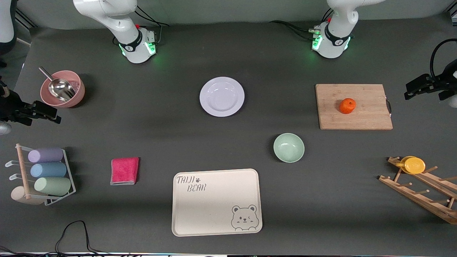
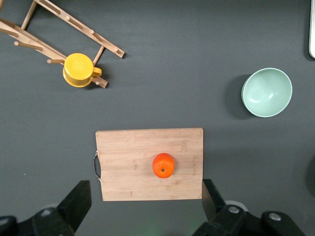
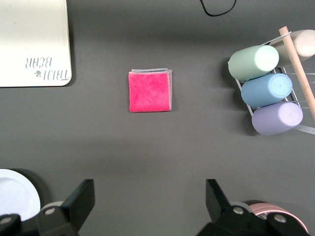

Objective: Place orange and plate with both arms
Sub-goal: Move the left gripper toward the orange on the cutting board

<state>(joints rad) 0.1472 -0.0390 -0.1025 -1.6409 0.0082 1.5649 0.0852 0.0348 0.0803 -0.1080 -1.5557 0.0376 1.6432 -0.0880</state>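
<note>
The orange (image 1: 347, 105) lies on a wooden cutting board (image 1: 371, 114) toward the left arm's end of the table. The white plate (image 1: 221, 96) lies alone on the grey table, midway between the two arm bases. Both grippers show in the front view; both arms rise out of its top. In the left wrist view my left gripper (image 2: 146, 196) is open and empty, high over the table by the board's edge, with the orange (image 2: 163, 165) below it. My right gripper (image 3: 150, 194) is open and empty, high over bare table between the plate (image 3: 15, 194) and the pink bowl.
A pale green bowl (image 1: 289, 147) and a cream bear tray (image 1: 216, 201) lie nearer the front camera. A pink cloth (image 1: 124, 170), a cup rack (image 1: 46, 171) and a pink bowl with a scoop (image 1: 62, 89) are toward the right arm's end. A wooden rack holds a yellow cup (image 1: 414, 165).
</note>
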